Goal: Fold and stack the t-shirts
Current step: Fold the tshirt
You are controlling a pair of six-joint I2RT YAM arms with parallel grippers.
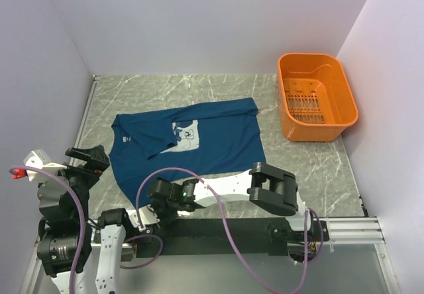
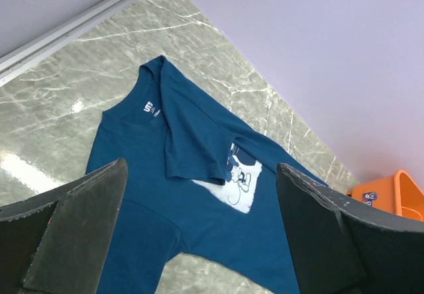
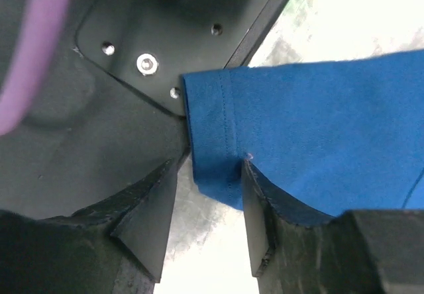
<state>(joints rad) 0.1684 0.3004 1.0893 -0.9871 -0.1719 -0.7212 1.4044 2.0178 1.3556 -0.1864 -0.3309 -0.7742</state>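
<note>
The right gripper stands with its jaws part-way apart, straddling the stitched hem of the near sleeve. Bare table shows between the fingers, so I judge it not yet pinched. The left gripper is spread wide with nothing between its fingers, hovering off the shirt's 9 o'clock side and looking down across the collar.

The dark navy-blue short-sleeved cotton t-shirt lies flat on the grey marble-patterned table, centre-left in the top view. The orange plastic basket is well apart at the table's 2 o'clock corner. Only 1 shirt is visible.

The step in hand looks like the sleeve folds. The far sleeve already lies turned in over the chest, covering part of the pale square cartoon-mouse print. The near sleeve, at the shirt's 7 o'clock corner, is not yet folded (it reaches the black base plate at the table's edge).

The next move calls for the right jaws to close on that hem, lift just enough to clear the cloth, and carry it toward 12 o'clock onto the chest without dragging the body along.

The shirt's long axis runs roughly 9 to 3 o'clock, tilted slightly. The collar points to 9 and the bottom hem to 3.
</note>
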